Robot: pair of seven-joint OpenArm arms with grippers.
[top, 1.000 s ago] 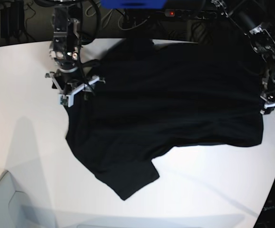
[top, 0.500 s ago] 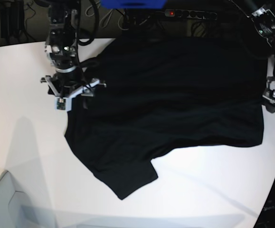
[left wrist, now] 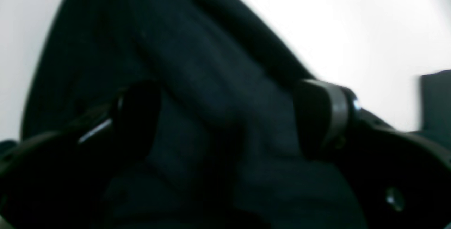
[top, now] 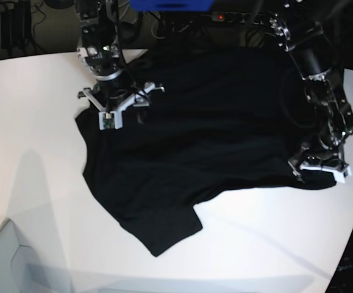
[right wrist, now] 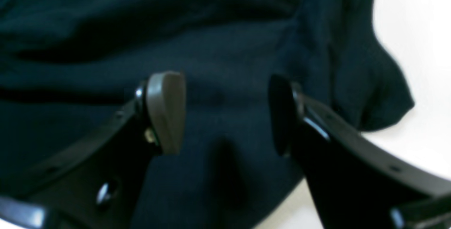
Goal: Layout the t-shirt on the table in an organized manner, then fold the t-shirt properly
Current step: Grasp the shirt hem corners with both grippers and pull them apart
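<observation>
White and smooth, the table (top: 36, 122) has a curved edge and carries the t-shirt (top: 213, 134), a soft black cloth spread plain side up with shallow folds, one short sleeve pointing toward the table's near edge.

The left gripper (top: 320, 165) stands with jaws spread wide over the shirt's corner at the table's right edge; in its wrist view dark cloth lies between the fingers (left wrist: 324, 116), but blur hides whether they touch it. The right gripper (top: 116, 101) is also spread, its grey pad (right wrist: 165, 111) and black finger hovering over wrinkled fabric near a sleeve hem, pinching nothing.

Since a second ago, the left gripper has come inward from beyond the shirt's side onto its lower corner. The right gripper has shifted along the shirt's upper left part, farther from the table's left edge. The shirt's right hem lies about where it did.
</observation>
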